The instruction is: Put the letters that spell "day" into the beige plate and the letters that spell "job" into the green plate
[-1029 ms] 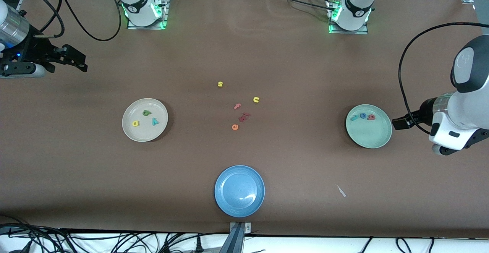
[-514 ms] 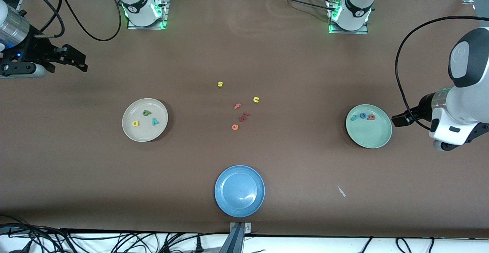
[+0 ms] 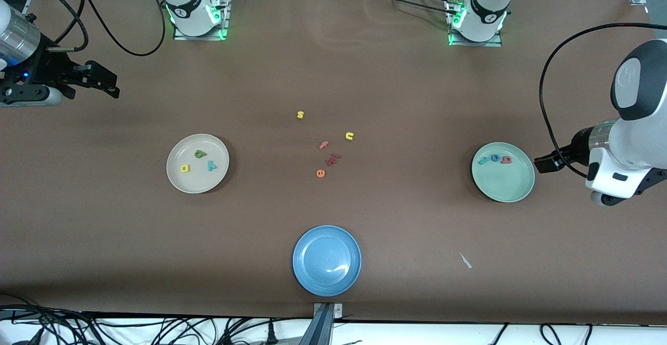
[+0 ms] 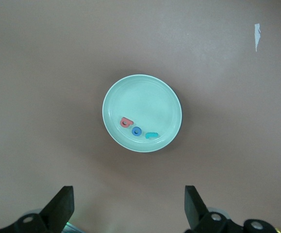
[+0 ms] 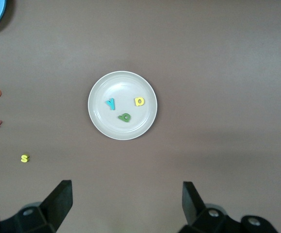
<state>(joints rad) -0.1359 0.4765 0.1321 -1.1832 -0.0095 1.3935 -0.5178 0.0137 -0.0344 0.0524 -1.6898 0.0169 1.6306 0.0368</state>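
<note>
Low in the frame's centre, the blue plate (image 3: pixel 326 260) holds nothing. Mid-frame, toward the right arm's end, the beige plate (image 3: pixel 197 163) holds three letters: "day" (image 3: pixel 200 161). Toward the left arm's end, the green plate (image 3: pixel 503 172) holds three more: "job" (image 3: pixel 495 158). Between them lie five or six loose letters (image 3: pixel 328 147). Left gripper (image 4: pixel 128 206) and right gripper (image 5: pixel 125 204) hang high over the table's two ends, fingers apart, empty.
</note>
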